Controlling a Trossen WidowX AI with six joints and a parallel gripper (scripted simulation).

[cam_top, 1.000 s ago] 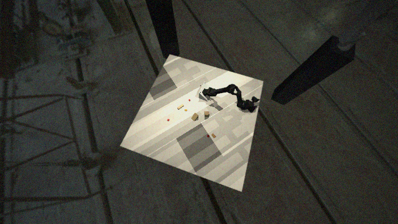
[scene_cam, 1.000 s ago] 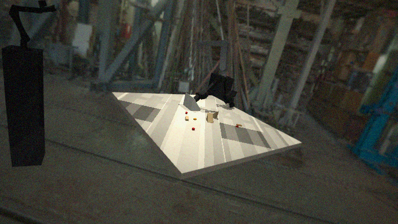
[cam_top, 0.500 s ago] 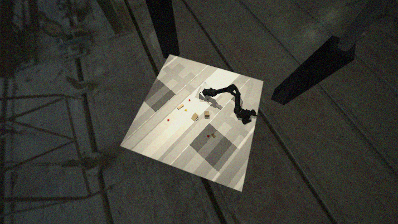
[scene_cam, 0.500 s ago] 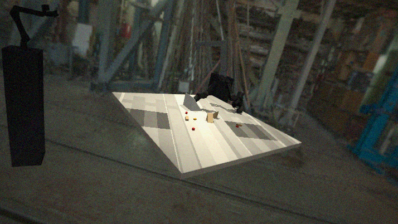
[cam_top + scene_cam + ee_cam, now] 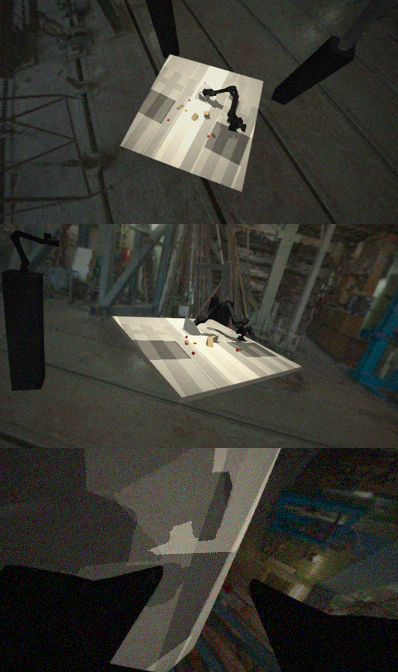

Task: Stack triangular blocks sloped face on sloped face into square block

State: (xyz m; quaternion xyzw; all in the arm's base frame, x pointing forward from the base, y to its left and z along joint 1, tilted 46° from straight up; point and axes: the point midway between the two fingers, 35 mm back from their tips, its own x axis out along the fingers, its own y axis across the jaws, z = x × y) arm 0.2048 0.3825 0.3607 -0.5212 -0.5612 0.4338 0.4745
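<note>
Two tan wooden blocks stand apart near the middle of the table [image 5: 173, 142] [image 5: 167, 371]. One block [image 5: 194, 117] [image 5: 210, 341] shows a broad face turned at an angle. The other block [image 5: 207, 113] [image 5: 215, 338] is nearer the arm, partly hidden behind the first in the exterior view. Their sloped faces are too small to tell clearly. My gripper [image 5: 238, 130] [image 5: 246, 336] [image 5: 206, 576] is open and empty. It is above the arm-side part of the table, away from both blocks. The wrist view shows the table edge between the fingers and neither block.
A tan bar [image 5: 180, 106] [image 5: 187, 342] and a yellow piece [image 5: 185, 110] [image 5: 195, 342] lie beyond the blocks. Red cubes [image 5: 189, 100] [image 5: 168, 120] [image 5: 208, 136] are scattered around; one is beside a brown piece [image 5: 213, 135] [image 5: 239, 349]. A grey panel [image 5: 190, 327] stands at the arm's base.
</note>
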